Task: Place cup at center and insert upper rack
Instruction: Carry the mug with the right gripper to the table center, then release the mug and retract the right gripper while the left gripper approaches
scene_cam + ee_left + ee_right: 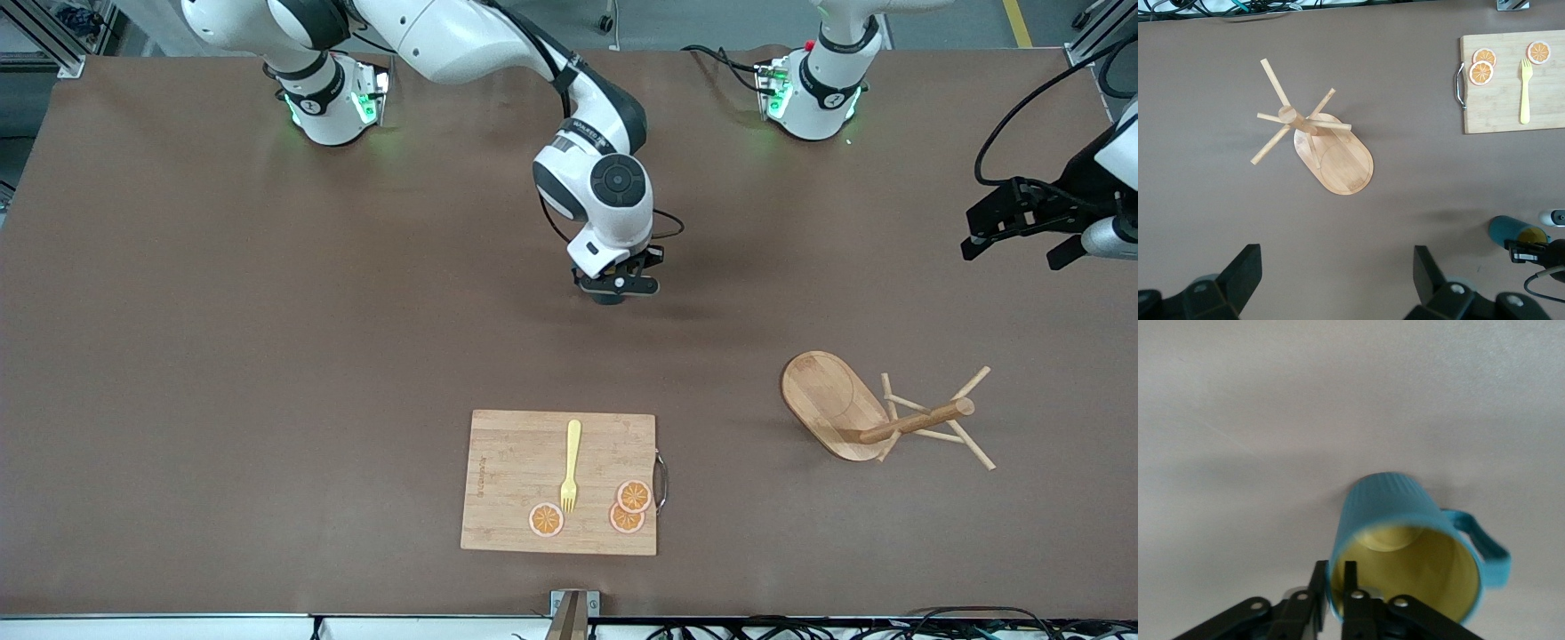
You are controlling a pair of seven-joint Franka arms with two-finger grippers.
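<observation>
The teal cup (1405, 520) stands upright on the brown table near its middle, yellowish inside, handle to one side. My right gripper (1335, 587) straddles its rim with one finger inside and one outside, and a thin gap shows by the inner finger. In the front view the right gripper (615, 286) hides the cup. The left wrist view shows the cup (1511, 230) beside that gripper. The wooden upper rack (916, 420) stands upright toward the left arm's end, its oval base (827, 400) flat on the table. My left gripper (1018, 247) waits open above the table's end, over the rack (1335, 153).
A rectangular wooden cutting board (511, 471) lies near the front camera's edge, carrying a yellow fork (570, 467) and three orange slices (546, 520). A metal handle (661, 480) sticks out of its side.
</observation>
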